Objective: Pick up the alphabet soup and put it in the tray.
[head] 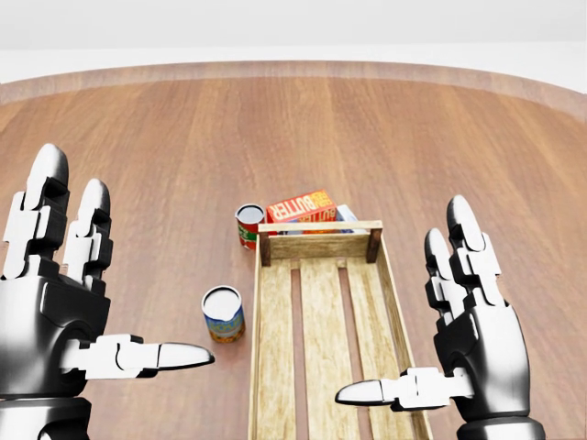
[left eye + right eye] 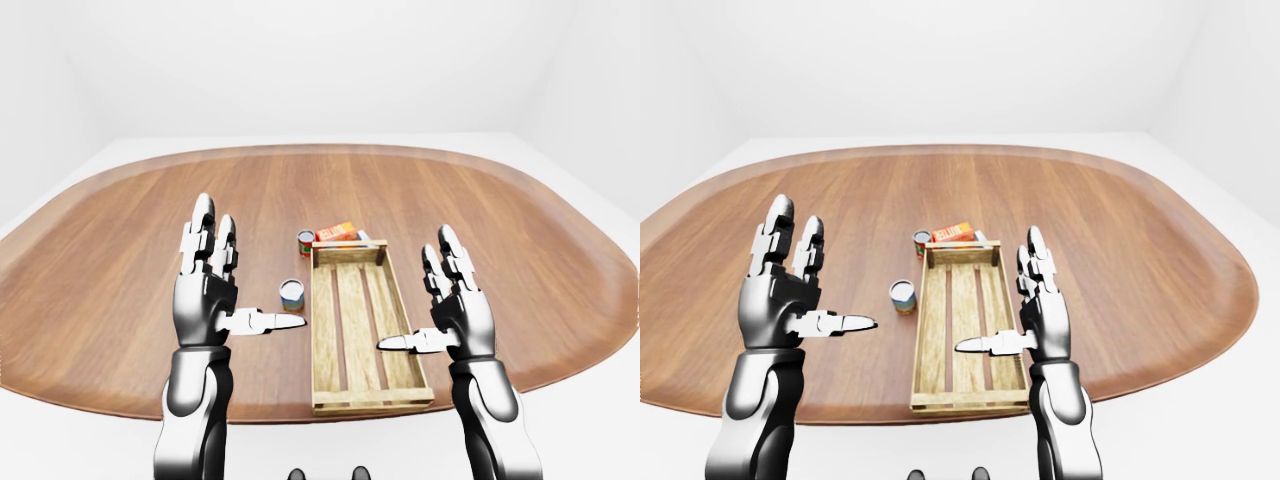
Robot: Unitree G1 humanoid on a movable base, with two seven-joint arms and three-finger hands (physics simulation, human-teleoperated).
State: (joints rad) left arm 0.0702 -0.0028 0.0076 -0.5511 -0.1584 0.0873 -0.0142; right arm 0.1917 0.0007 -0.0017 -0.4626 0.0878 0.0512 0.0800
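1. The head view looks steeply down over both raised hands, close in; the wooden tray runs off its bottom edge between the left hand and right hand.
2. The left-eye view sits farther off and faces more level, taking in most of the table and white walls beyond the hands.
3. The right-eye view nearly matches it, everything shifted slightly leftward.
4. All three share the hands, tray and surrounding tabletop.

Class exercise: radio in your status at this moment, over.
Left hand and right hand open, raised, empty. Two cans left of tray, untouched; labels unreadable. Tray empty. Nothing blocking.
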